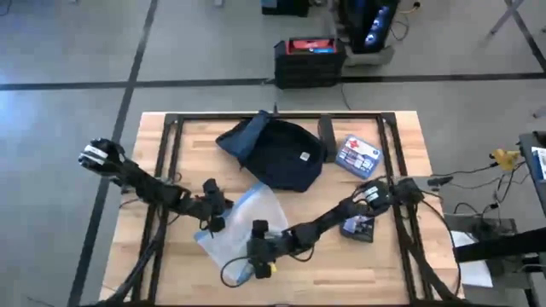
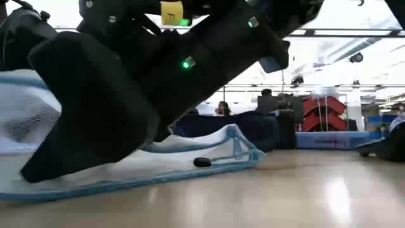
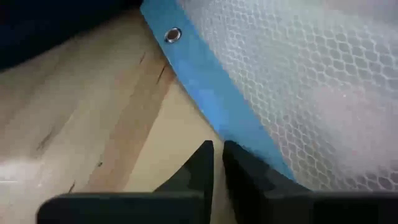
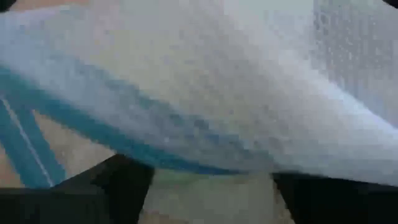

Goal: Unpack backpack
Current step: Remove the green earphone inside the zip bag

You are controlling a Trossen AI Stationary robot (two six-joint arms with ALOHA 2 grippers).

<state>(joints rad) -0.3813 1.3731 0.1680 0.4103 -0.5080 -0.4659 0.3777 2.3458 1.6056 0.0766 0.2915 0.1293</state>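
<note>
High, low and left wrist views show backpack; right wrist view only mesh pouch [image 3: 298, 93]

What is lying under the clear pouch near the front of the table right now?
Only the wooden table shows under and around the clear pouch. The right gripper sits over its near edge, hiding that part. Its bubble lining blurs anything inside or beneath.

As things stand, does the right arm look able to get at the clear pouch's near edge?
Probably yes. The right gripper sits low at the pouch, fingers spread with the blue-trimmed edge between them, nothing in between. The left gripper rests shut at the opposite edge.
</note>
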